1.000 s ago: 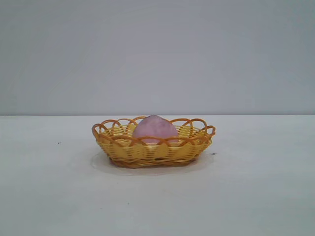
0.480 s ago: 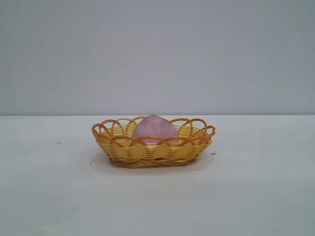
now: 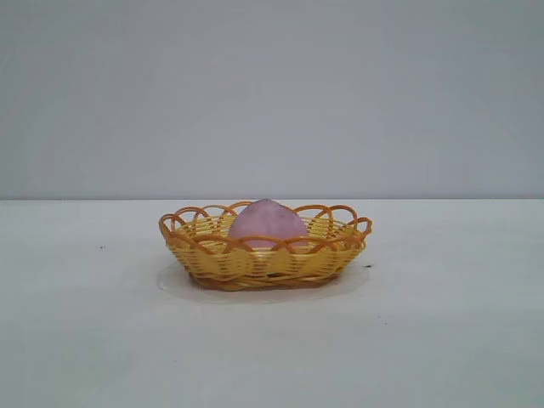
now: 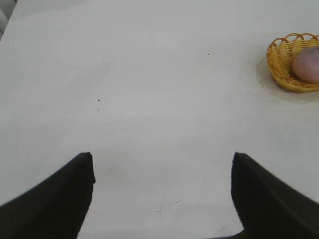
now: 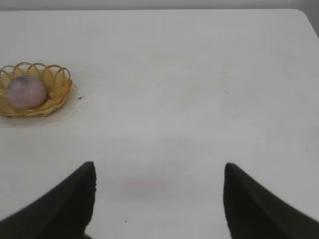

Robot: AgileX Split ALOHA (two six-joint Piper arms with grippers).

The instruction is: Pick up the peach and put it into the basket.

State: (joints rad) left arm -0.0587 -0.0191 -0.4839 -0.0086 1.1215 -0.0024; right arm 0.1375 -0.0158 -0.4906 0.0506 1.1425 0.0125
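The pinkish-purple peach point(image 3: 268, 224) lies inside the yellow woven basket point(image 3: 212, 255) with its orange looped rim, at the middle of the white table. The peach point(image 4: 306, 65) and basket point(image 4: 279, 62) also show far off in the left wrist view, and the peach point(image 5: 26, 91) and basket point(image 5: 57, 92) in the right wrist view. My left gripper point(image 4: 162, 162) is open and empty over bare table, well away from the basket. My right gripper point(image 5: 159, 172) is open and empty, also far from the basket. Neither gripper shows in the exterior view.
The white table point(image 3: 442, 340) stretches around the basket. A few small dark specks point(image 4: 98, 100) mark its surface. A table corner point(image 5: 299, 12) shows in the right wrist view.
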